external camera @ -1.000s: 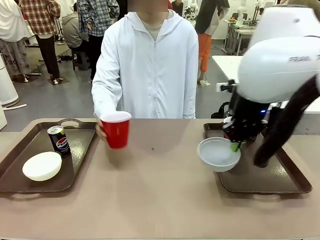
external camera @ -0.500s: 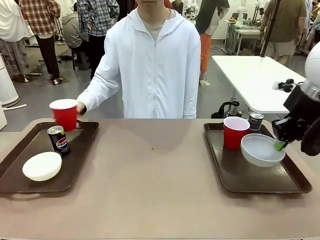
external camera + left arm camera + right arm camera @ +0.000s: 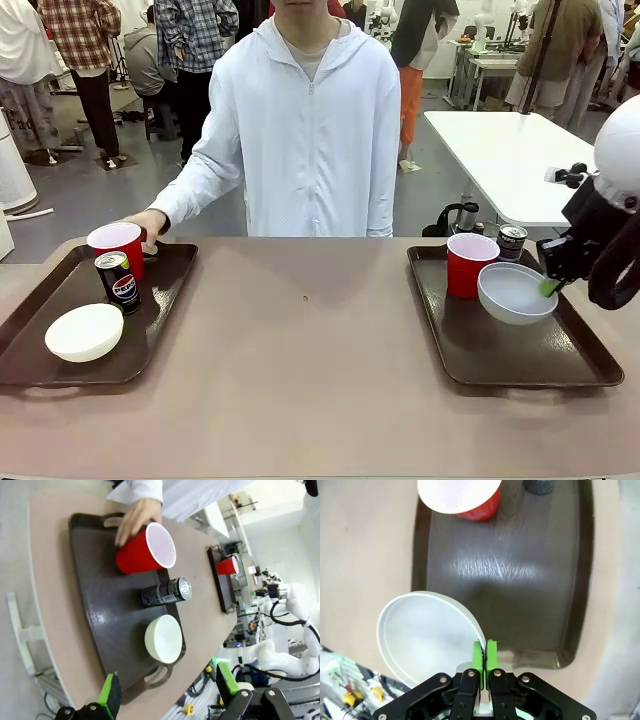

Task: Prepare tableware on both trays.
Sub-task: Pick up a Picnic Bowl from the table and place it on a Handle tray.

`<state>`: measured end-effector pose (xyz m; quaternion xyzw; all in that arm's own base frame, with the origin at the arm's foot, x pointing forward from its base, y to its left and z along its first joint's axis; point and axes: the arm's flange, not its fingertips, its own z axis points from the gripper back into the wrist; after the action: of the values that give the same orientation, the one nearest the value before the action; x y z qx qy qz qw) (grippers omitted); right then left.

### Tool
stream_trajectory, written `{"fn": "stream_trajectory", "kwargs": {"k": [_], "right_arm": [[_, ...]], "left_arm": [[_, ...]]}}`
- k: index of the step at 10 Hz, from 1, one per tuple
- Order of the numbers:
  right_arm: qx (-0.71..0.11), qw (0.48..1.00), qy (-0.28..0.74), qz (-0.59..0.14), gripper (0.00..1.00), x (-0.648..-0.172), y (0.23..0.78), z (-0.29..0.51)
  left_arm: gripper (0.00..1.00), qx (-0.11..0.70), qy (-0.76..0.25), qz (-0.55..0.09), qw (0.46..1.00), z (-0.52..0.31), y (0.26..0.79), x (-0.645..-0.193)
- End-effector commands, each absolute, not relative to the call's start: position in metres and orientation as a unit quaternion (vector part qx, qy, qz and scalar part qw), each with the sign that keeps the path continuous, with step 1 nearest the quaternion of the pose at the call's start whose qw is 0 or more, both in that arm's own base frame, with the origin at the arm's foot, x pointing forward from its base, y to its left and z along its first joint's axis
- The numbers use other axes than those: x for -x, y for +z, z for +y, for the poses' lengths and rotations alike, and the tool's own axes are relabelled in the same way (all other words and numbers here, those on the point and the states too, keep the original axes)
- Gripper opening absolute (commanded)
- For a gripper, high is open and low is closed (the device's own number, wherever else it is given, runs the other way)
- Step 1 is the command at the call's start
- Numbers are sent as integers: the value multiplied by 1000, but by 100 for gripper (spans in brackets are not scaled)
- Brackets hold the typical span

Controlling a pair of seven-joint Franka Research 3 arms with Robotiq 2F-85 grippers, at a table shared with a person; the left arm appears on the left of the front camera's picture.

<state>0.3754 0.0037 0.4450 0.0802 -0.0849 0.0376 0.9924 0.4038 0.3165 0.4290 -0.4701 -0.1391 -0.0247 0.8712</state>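
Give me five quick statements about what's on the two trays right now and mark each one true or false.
1. The right tool is shut on the rim of the grey-blue bowl. True.
2. The white bowl sits on the right tray. False: it lies on the left tray, beside the Pepsi can.
3. The person's hand is on the red cup at the left tray. True.
4. The left tool is closed around the Pepsi can. False: it is open, above the tray, holding nothing.
5. The right tray has no cup. False: a second red cup stands there, with another can behind it.
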Motion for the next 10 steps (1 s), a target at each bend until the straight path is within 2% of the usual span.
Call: {"fn": "stream_trajectory", "kwargs": {"k": [1, 8, 9, 10], "right_arm": [[-79, 992, 31, -95, 0, -372, 400, 10], [-66, 995, 11, -73, 0, -394, 336, 18], [-69, 995, 14, -69, 62, -392, 336, 18], [-72, 995, 19, -71, 62, -389, 343, 17]], "left_arm": [[100, 469, -26, -143, 871, 315, 430, -401], [100, 469, -26, -143, 871, 315, 430, -401], [100, 469, -26, -143, 871, 315, 430, -401], [100, 469, -26, -143, 871, 315, 430, -401]]}}
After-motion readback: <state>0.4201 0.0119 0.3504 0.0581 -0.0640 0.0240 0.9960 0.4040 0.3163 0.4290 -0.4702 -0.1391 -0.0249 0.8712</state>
